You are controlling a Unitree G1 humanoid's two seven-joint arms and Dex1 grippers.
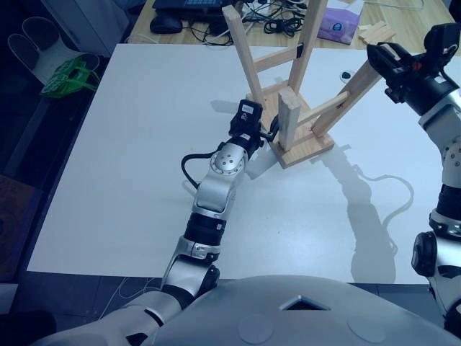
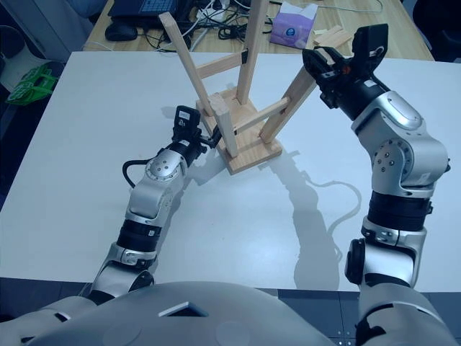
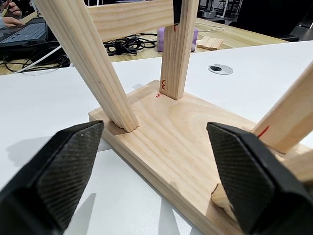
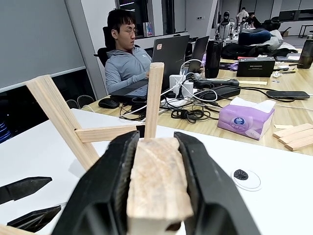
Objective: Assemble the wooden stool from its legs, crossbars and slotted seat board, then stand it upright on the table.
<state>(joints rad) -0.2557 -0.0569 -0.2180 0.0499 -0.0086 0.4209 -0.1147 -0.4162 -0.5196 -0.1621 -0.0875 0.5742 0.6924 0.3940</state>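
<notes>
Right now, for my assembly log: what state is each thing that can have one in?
Pale wooden stool: upside down, slotted seat board flat on white table, legs up.
Left black gripper: open, facing the seat board's edge.
Right black gripper: shut on one slanted leg.

Purple tissue pack (image 4: pixel 243 121), laptop (image 4: pixel 166 61), mouse (image 1: pixel 166 24) and tangled cables (image 4: pixel 188 113) on the wooden desk (image 4: pixel 298 115) behind the white table (image 1: pixel 130 180).

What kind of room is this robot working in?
Likely an open-plan office or lab: a wooden desk behind the white table holds a laptop, tangled cables and a tissue box.
</notes>
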